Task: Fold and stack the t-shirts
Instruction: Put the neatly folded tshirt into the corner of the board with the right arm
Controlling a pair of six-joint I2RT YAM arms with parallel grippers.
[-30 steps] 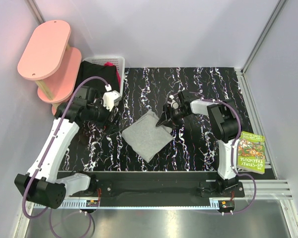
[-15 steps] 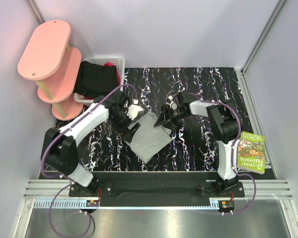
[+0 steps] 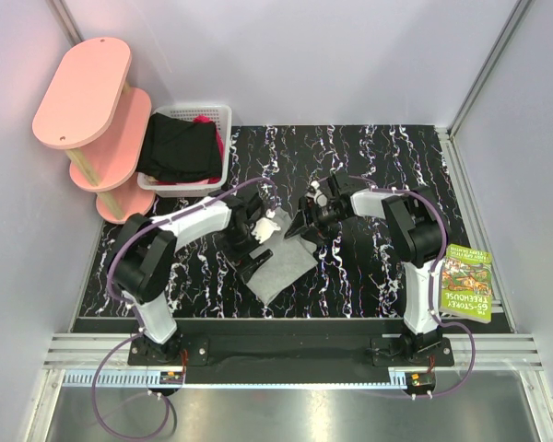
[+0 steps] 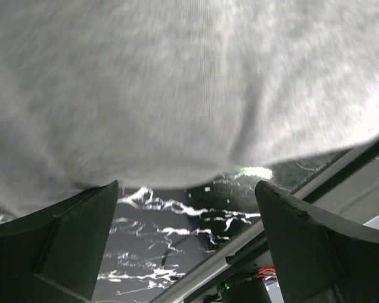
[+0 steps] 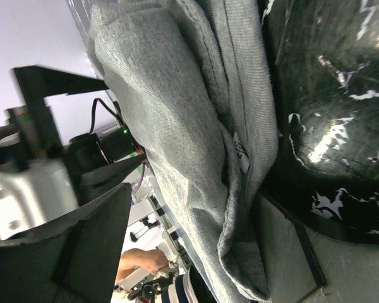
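The light grey t-shirt [image 3: 281, 265] lies folded on the black marbled table. My left gripper [image 3: 254, 247] hangs over its upper left edge. In the left wrist view the gripper [image 4: 186, 233] is open and empty, with the grey cloth [image 4: 177, 82] just beyond the fingertips. My right gripper [image 3: 304, 228] is at the shirt's right corner. Its jaws [image 5: 189, 246] stand wide apart around a bunched fold of the shirt [image 5: 177, 126]. The black garment [image 3: 177, 147] and a bit of magenta cloth [image 3: 203, 120] lie in the basket.
The white lattice basket [image 3: 223, 110] stands at the table's back left. A pink three-tier shelf [image 3: 88, 92] stands left of it. A green book [image 3: 464, 282] lies at the table's right edge.
My left arm has swung from beside the basket across to the grey shirt and now covers its upper left part. The right arm has not moved.
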